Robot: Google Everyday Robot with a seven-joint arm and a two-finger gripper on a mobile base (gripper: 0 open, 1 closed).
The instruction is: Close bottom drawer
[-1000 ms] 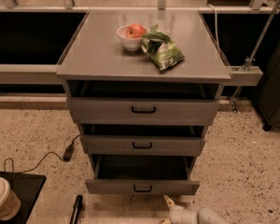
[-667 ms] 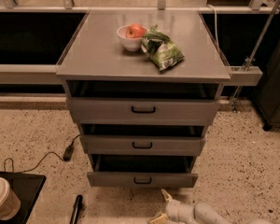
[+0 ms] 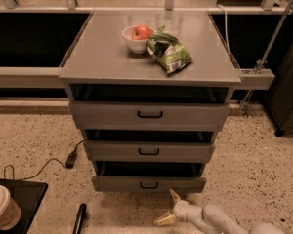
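The grey cabinet [image 3: 136, 57] has three drawers, each with a small black handle. The bottom drawer [image 3: 149, 183] is the lowest one; its front stands out clearly, with a dark gap above it. Its handle [image 3: 149, 185] faces me. My gripper [image 3: 169, 207] is at the bottom of the view, on a white arm coming from the lower right. It sits just in front of and below the bottom drawer's front, a little right of the handle. Its two yellowish fingers [image 3: 175, 196] are spread apart and hold nothing.
The middle drawer [image 3: 149, 151] and top drawer [image 3: 149, 115] stand slightly out. A white bowl with an apple [image 3: 138, 37] and a green chip bag [image 3: 169, 51] lie on the cabinet top. A paper cup [image 3: 2, 206] on a black tray, a black cable [image 3: 49, 165] and a black object [image 3: 79, 218] are on the floor at left.
The bottom drawer has slid inward from well pulled out to partway open. My gripper has followed it forward, toward the cabinet.
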